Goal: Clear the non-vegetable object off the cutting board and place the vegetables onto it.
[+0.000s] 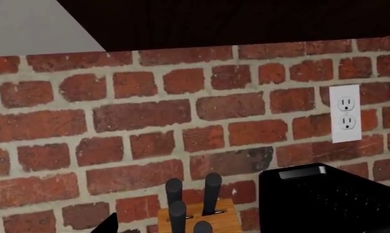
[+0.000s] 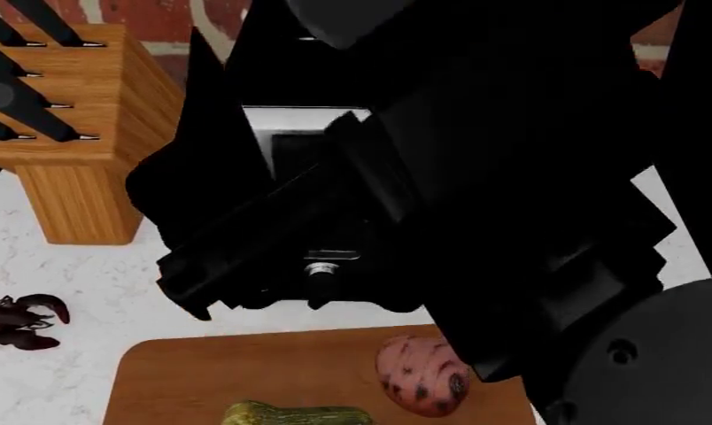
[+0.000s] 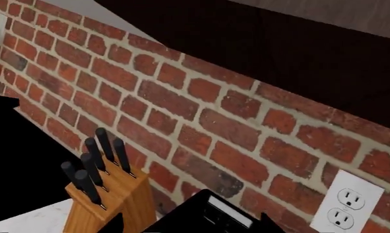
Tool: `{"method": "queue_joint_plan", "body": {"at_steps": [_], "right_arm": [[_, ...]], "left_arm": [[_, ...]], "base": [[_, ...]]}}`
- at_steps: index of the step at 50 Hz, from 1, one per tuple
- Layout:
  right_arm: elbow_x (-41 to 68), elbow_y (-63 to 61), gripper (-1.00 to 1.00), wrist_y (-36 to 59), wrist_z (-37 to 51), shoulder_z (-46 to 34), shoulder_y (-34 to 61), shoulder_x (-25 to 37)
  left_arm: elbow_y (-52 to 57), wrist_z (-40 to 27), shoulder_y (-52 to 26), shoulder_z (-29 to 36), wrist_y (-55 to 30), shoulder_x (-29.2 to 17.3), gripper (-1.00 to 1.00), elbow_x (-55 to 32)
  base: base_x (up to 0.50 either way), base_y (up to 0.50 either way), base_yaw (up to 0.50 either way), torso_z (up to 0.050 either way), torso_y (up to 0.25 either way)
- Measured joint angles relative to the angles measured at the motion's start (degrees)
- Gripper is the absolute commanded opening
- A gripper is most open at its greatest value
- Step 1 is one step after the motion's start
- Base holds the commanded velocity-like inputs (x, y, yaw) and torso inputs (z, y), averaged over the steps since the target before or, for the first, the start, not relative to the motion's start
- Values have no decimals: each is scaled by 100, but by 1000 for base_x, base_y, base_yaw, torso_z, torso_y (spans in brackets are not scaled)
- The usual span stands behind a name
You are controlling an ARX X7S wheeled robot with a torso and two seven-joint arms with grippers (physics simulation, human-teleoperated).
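Observation:
The reddish-brown cutting board (image 2: 214,372) lies at the bottom of the head view. On it rest the pinkish-red spotted potato (image 2: 421,379) and, cut by the frame's lower edge, the green-yellow squash (image 2: 297,413). The small dark red lobster (image 2: 16,322) lies on the white counter, left of the board and apart from it. Both arms are raised in front of the head camera as a black mass. My left gripper (image 1: 188,228) and right gripper (image 3: 193,224) face the brick wall; only their fingertips (image 3: 121,223) show, spread wide with nothing between them.
A light wooden knife block (image 2: 79,133) with black handles stands at the back left. A black appliance (image 1: 331,199) sits by the brick wall (image 1: 143,116) under a white outlet (image 1: 345,112). White counter (image 2: 84,283) runs between block and board.

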Motion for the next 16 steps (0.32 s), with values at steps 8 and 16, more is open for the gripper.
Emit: {"method": "queue_joint_plan", "body": {"at_steps": [8, 16], "right_arm": [[206, -29, 100, -123, 333, 52, 481, -24], [460, -17, 100, -221, 644, 67, 1021, -50]], "left_arm": [[38, -7, 81, -43, 52, -22, 100, 9], [56, -10, 99, -67, 69, -23, 100, 9]], "base": [[0, 2, 0, 0, 0], [0, 2, 0, 0, 0]]}}
